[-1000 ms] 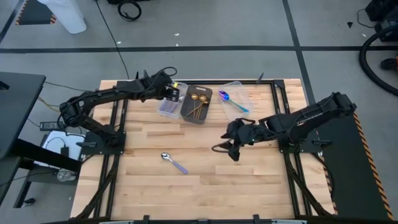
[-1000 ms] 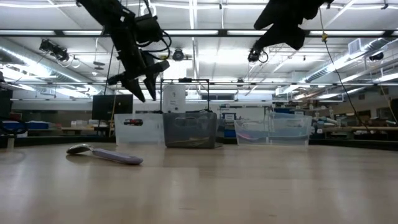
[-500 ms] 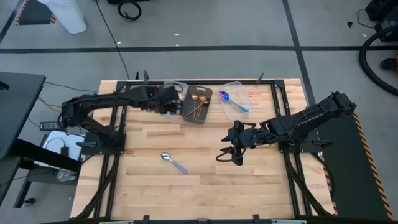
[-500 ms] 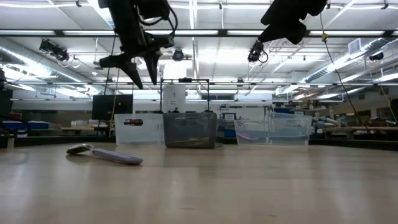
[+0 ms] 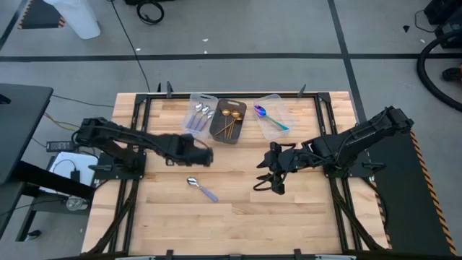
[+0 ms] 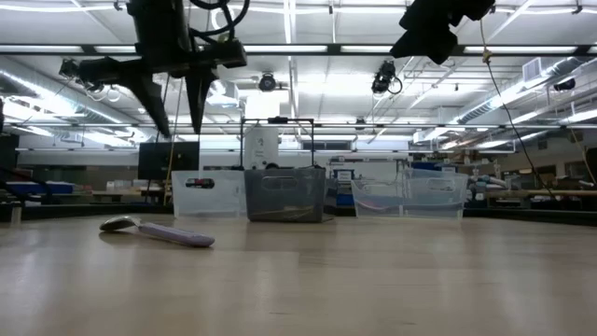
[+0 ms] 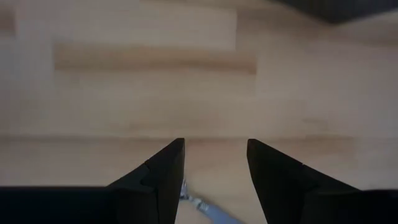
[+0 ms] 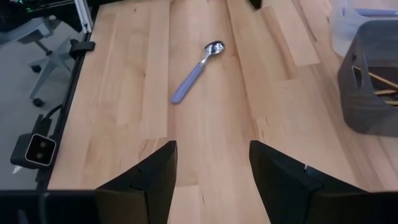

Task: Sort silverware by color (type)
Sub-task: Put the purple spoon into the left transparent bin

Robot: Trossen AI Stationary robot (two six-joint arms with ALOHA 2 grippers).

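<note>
One spoon with a silver bowl and lavender handle (image 5: 202, 189) lies flat on the table, also in the low view (image 6: 159, 231) and the right wrist view (image 8: 196, 71). My left gripper (image 5: 206, 154) hangs open above the table, just beyond the spoon on its far side, fingers pointing down (image 6: 180, 129); its wrist view (image 7: 214, 144) catches a bit of the spoon (image 7: 200, 206). My right gripper (image 5: 268, 184) is open (image 8: 211, 146), raised to the spoon's right. Other spoons lie in three bins at the far edge.
At the far edge stand a clear bin (image 5: 201, 114) with lavender-handled spoons, a dark bin (image 5: 229, 119) with gold spoons, and a clear bin (image 5: 273, 115) with a purple-and-teal spoon. Bare wood lies around the lone spoon. Metal frame rails run along both table sides.
My left gripper has swung from above the leftmost clear bin toward the table's near edge and now hangs over the bare wood close to the lone spoon, fingers tipped straight down. The lavender spoons in that bin have come into sight. The spoon on the table has not moved.
</note>
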